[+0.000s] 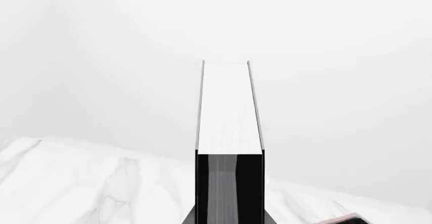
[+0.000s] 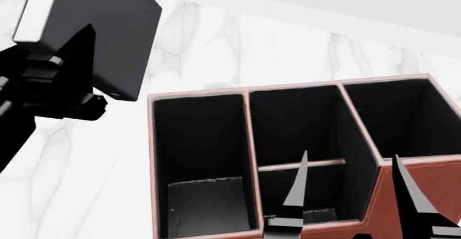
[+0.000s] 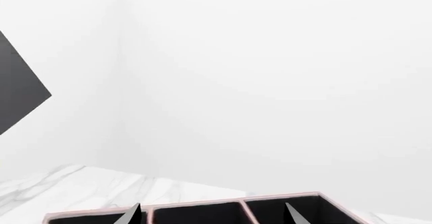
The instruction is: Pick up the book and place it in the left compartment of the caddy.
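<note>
Held closest to the head camera, the thick black hardcover book [image 2: 108,28] with white page edges is clear of the white marble table [image 2: 101,163], up and to the left of the caddy. The left tool [image 2: 68,61] is clamped on the book; one dark pointed finger [image 2: 79,50] lies flat against the black cover. In the left wrist view the book [image 1: 229,113] stands edge-on between the jaws, white page block facing the camera, black covers on either side.

The large reddish-brown leather-look caddy [image 2: 381,196] with black interior stands on the table below and to the right of the book. Its left compartment [image 2: 202,158], the tall undivided end section, holds nothing visible; its black floor shows. The middle section is split by a crossbar [image 2: 303,165], and a third section lies at the far right end.

The right tool [image 2: 353,196] hangs over the near side of the caddy with its two pointed fingers [image 2: 297,188] spread apart and nothing between them. In the right wrist view both fingertips [image 3: 131,215] show above the caddy rim [image 3: 202,203], and a corner of the black book [image 3: 17,90] enters at the frame edge.
</note>
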